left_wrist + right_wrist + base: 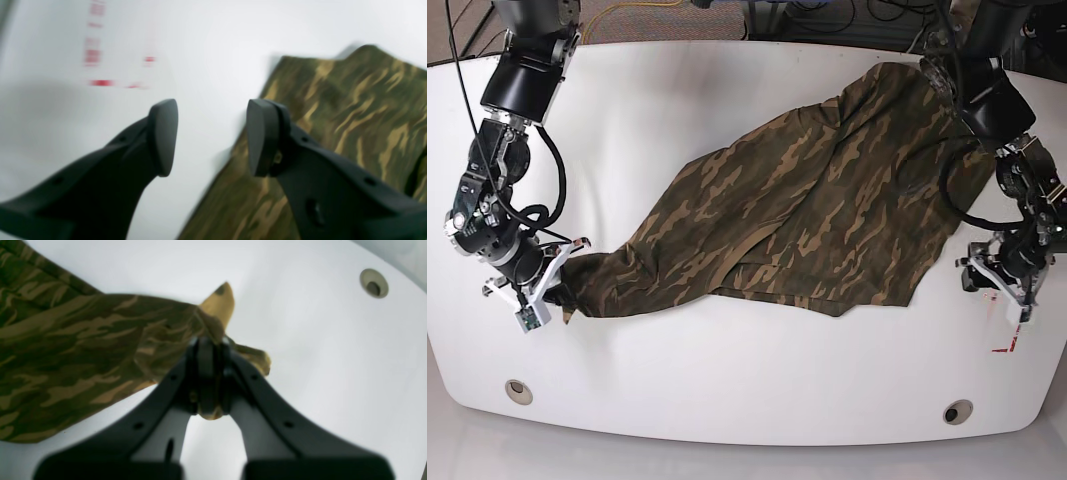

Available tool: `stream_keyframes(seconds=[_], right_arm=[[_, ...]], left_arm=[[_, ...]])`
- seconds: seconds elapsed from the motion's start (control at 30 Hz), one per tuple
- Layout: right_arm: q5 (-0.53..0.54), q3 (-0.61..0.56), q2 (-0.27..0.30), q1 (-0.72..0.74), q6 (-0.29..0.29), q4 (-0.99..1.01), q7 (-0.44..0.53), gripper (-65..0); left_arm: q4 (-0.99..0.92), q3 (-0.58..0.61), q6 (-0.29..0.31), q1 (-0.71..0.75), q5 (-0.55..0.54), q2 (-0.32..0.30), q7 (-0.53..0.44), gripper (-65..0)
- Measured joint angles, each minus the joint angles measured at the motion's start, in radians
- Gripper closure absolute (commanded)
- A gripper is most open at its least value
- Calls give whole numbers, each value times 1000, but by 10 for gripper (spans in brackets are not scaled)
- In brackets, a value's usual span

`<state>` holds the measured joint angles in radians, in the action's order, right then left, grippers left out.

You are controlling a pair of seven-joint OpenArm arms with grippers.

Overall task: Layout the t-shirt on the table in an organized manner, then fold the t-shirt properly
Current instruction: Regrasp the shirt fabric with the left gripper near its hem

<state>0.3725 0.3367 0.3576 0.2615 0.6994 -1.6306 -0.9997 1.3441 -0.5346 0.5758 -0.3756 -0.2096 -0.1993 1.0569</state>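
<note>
Raised over the table [727, 390], the right gripper [209, 340] is closed on a bunched corner of the t-shirt [817, 205], which lies spread diagonally across the tabletop. The left gripper [211, 136] hangs beside the shirt's other edge with its jaws apart, holding nothing. Of the wrist views, only the left shows the blurred red tape mark [100, 82]; only the right shows the pinched cloth.

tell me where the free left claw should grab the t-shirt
Probably the hem corner nearest it: the t-shirt edge lies flat on the table beside the open left claw. Come in low from the bare table side, mirroring the right claw pinching the opposite end.
</note>
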Motion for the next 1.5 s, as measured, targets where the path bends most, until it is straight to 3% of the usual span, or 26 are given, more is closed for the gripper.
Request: stream_keyframes(seconds=[0.6,0.83,1.1,1.23,1.37,1.5], right_arm=[[6,31,0,-81,0,0,51,0],[9,31,-1,-92,0,0,52,0],[9,36,-1,-92,0,0,53,0],[12,76,-14,-92,0,-1,53,0],[-2,100,-28,-90,0,-1,53,0],[-2,103,-32,-92,0,-1,53,0]], left_arm=[[-429,166,1,-67,-13,-33,-232,-319],[-472,211,1,-65,-29,-37,-261,-319],[-464,221,1,-70,-31,-25,-212,-310],[-434,222,31,-67,-26,-13,-169,-214],[-407,227,55,-45,-17,-5,-157,-19],[-404,228,69,-35,-27,-5,-164,0]])
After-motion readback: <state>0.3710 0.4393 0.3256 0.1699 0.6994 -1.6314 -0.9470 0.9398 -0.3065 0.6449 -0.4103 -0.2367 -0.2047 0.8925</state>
